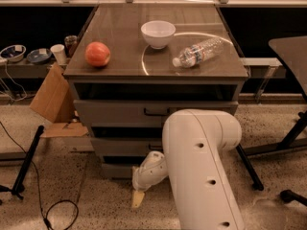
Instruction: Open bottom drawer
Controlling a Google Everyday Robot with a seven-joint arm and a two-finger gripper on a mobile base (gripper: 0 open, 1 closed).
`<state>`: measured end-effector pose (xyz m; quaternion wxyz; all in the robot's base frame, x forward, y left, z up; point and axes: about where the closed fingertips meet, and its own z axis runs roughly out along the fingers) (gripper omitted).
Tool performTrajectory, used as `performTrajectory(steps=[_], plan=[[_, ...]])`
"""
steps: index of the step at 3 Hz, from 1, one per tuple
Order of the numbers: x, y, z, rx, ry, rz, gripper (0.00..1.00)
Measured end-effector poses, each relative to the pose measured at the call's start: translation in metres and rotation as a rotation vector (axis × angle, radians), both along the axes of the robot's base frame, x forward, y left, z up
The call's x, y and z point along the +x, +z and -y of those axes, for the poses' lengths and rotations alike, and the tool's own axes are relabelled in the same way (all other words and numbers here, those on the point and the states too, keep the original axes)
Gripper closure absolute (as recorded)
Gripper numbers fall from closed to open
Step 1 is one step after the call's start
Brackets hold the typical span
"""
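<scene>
White arm [201, 171] bent low before the grey cabinet [115, 32].

Fills the foreground right of centre and covers part of the drawer fronts. On the cabinet top: a bottle [199, 51] lying on its side, a white bowl [158, 32] near it, a red apple [97, 54] apart at the left. Bottom drawer [115, 169] at the foot of the cabinet, under two larger fronts, seemingly shut; handle hidden behind the wrist. Gripper [137, 199] pointing down near the floor, just before that drawer; fully open; nothing seen in its hold.
</scene>
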<state>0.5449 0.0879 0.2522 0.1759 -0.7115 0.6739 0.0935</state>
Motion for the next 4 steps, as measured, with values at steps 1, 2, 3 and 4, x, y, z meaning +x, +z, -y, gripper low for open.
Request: performTrajectory(steps=[1, 2, 3, 4], plan=[[0.013, -0.020, -0.011, 0.059, -0.114, -0.015, 0.00], [0.014, -0.020, -0.012, 0.060, -0.112, -0.012, 0.00], [0.019, -0.022, -0.018, 0.068, -0.100, 0.003, 0.00], [0.033, -0.027, -0.021, 0.077, -0.113, 0.039, 0.00]])
